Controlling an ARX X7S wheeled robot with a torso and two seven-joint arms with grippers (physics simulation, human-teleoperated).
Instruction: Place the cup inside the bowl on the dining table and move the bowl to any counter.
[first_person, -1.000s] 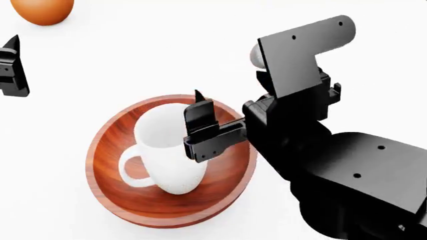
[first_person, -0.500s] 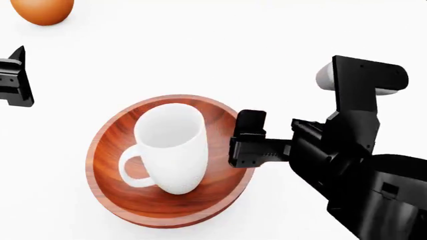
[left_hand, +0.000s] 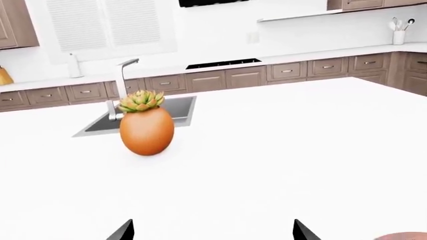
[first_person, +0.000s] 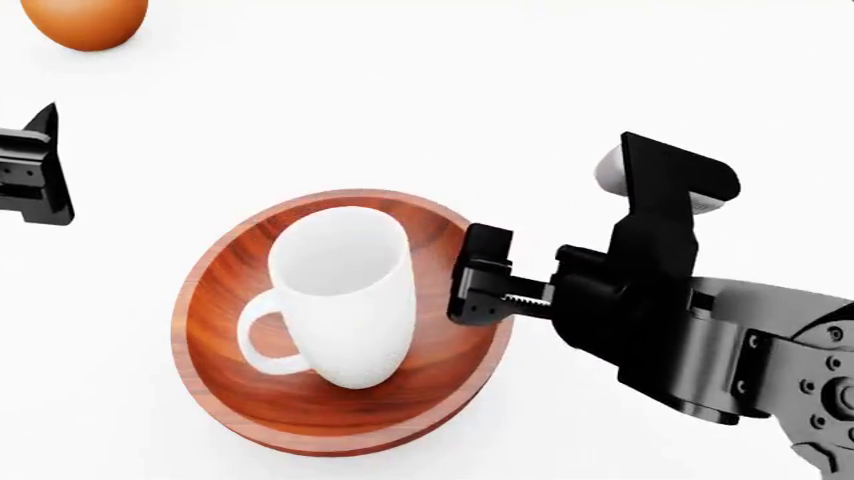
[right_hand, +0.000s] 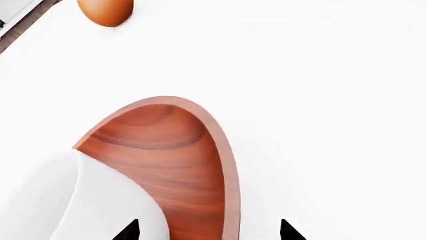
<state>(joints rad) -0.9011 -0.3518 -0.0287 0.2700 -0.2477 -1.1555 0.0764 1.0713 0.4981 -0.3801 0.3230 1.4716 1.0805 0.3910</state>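
The white cup (first_person: 340, 290) stands upright inside the reddish-brown wooden bowl (first_person: 220, 330) on the white dining table (first_person: 601, 70), its handle toward the bowl's left. At the bowl's right rim is my right gripper (first_person: 477, 280), open. In the right wrist view its fingertips (right_hand: 130, 231) stand wide on either side of the bowl's rim (right_hand: 230, 190), with the cup (right_hand: 60, 200) beside them. My left gripper (first_person: 34, 170) hangs open at the far left, away from the bowl, with nothing between its fingertips (left_hand: 125, 231). A sliver of the bowl (left_hand: 403, 236) shows in the left wrist view.
An orange egg-shaped pot (left_hand: 147, 131) holding a green succulent stands on the table beyond the bowl (first_person: 83, 20). Behind it are a sink (left_hand: 167, 111) with a faucet (left_hand: 123, 75), and a pale counter (left_hand: 313, 52) over brown drawers along the wall.
My right gripper has drawn back from the cup to the bowl's right rim, and its wrist has turned. The cup stays in the bowl. The left gripper drifted slightly.
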